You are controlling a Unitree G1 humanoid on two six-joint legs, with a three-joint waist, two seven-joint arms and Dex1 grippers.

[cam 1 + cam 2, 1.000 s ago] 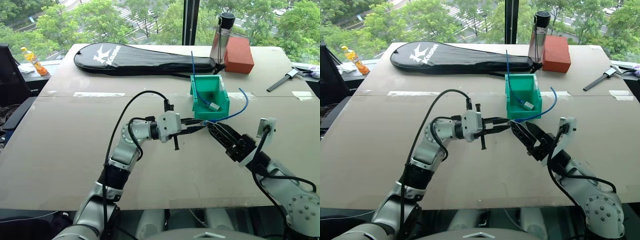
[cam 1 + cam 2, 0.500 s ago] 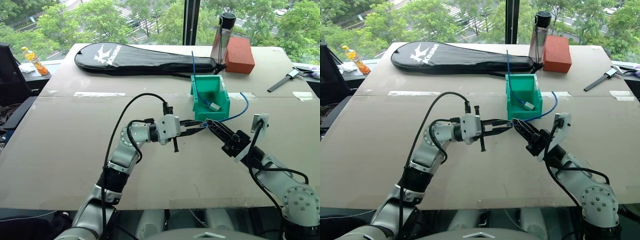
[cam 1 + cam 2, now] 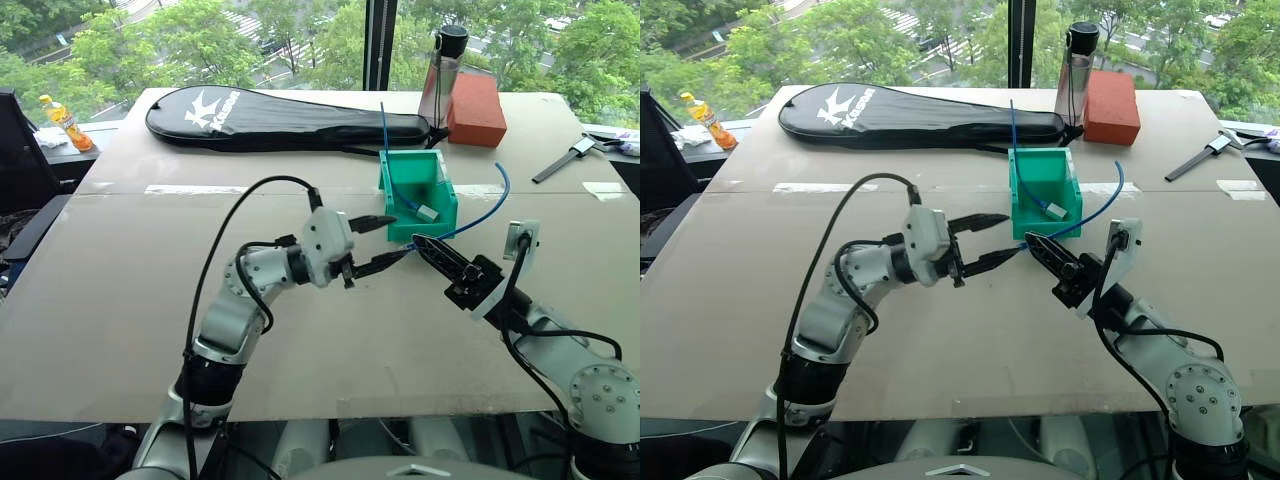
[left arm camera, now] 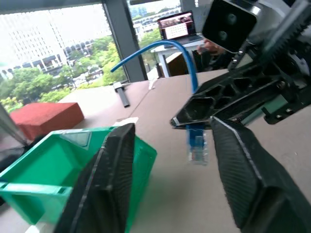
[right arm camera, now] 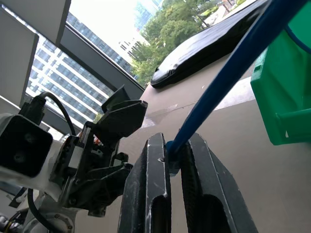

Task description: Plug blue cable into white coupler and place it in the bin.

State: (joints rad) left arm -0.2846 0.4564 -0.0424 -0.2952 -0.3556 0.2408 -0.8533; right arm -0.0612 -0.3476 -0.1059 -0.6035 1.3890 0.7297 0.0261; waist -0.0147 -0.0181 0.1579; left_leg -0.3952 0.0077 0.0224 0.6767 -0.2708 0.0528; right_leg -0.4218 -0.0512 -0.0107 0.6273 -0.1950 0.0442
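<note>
Right gripper (image 3: 418, 241) jaws clamp the thin blue cable (image 3: 482, 213) near its clear plug; left gripper (image 3: 385, 241) jaws gape empty beside the bright green plastic bin (image 3: 442, 215).

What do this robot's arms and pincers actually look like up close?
Both arms are silver-grey metal segments joined by black joints, with black cables looping outside them. The left gripper and right gripper each end in two long black tapered fingers with ribbed, cut-out sides. A white camera block sits at each wrist.

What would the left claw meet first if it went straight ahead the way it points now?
Probably the clear plug end of the blue cable, held in the shut right claw; it hangs just ahead between the left claw's open fingers. Depth is uncertain.
</note>
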